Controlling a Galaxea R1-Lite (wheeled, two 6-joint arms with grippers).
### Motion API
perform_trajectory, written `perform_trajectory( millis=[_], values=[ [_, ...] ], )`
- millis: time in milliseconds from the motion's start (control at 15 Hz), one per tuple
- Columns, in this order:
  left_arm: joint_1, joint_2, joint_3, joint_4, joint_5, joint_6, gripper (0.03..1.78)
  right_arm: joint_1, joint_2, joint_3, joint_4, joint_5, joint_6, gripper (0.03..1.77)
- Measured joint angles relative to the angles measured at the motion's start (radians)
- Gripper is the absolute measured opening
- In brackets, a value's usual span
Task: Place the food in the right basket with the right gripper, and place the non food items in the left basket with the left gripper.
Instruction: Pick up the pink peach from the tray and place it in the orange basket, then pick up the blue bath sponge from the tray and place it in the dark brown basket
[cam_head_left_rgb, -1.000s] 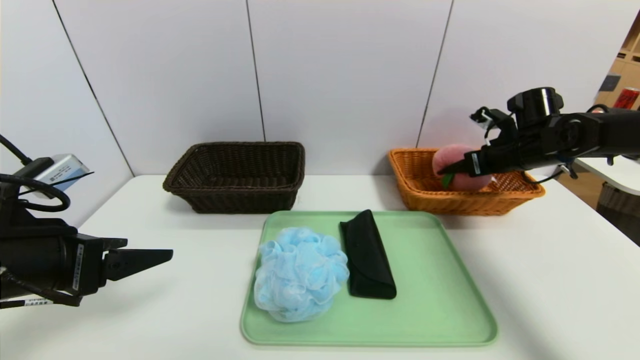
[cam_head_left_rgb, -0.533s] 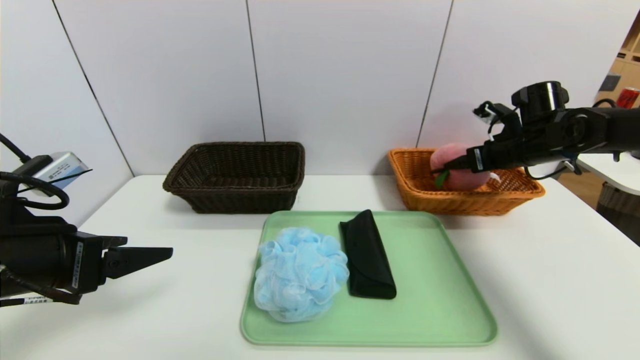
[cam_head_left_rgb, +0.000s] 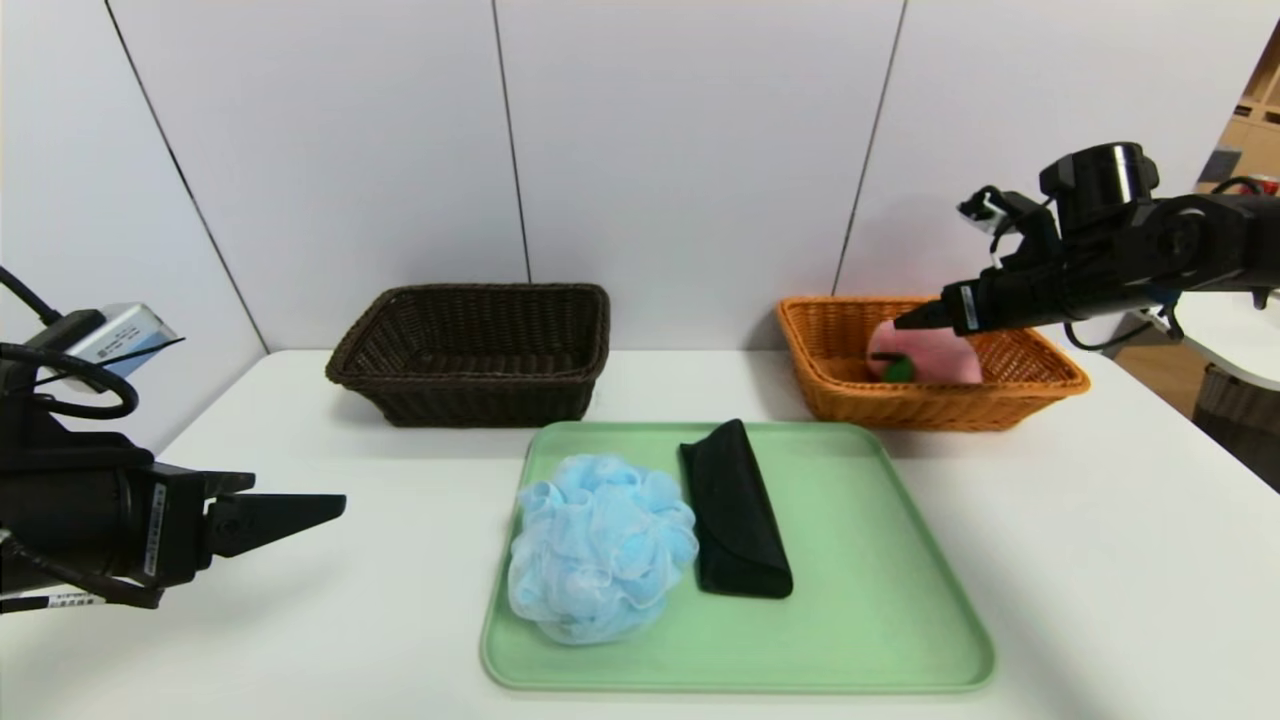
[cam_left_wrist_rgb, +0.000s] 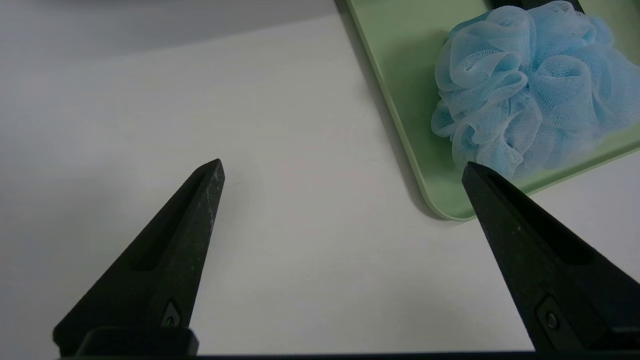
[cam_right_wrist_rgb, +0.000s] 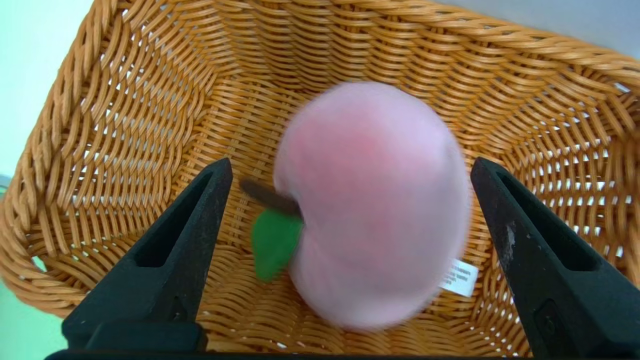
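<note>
Currently | right claw (cam_right_wrist_rgb: 351, 162): spread above peach (cam_right_wrist_rgb: 372, 205) | left claw (cam_left_wrist_rgb: 344, 162): spread over white table (cam_left_wrist_rgb: 310, 270) | white wall (cam_head_left_rgb: 690, 150) behind

Black pointed fingers (cam_left_wrist_rgb: 180, 240), looping black cables (cam_head_left_rgb: 85, 385)

Right jaws (cam_right_wrist_rgb: 351, 167) now wide apart above the pink peach (cam_right_wrist_rgb: 370, 205), the peach loose in the orange-tan basket (cam_head_left_rgb: 925, 405).

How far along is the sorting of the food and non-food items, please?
Done: the plush peach lies in the orange-tan basket.
In hand: nothing; the right gripper is open above the peach, and the left gripper is open beside the green tray.
Left: the blue bath pouf and black case are on the tray, not yet in the dark brown basket.
</note>
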Motion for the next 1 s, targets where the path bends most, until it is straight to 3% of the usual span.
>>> perform_trajectory(
  millis=[200,400,600,1000],
  values=[
    [0.000,-0.001,0.000,0.000,-0.001,-0.001,1.69,-0.001,-0.034,-0.005,0.028,0.004,0.000,1.67],
    [0.000,-0.004,0.000,-0.001,-0.001,-0.001,1.69,-0.005,-0.098,-0.014,0.112,0.064,0.014,1.68],
    [0.000,-0.004,0.003,-0.039,-0.002,-0.002,1.69,-0.008,-0.186,-0.004,0.211,0.090,0.031,1.69],
    [0.000,-0.004,0.004,-0.046,-0.004,-0.003,1.69,0.004,-0.389,0.191,0.278,0.122,0.032,1.69]
  ],
)
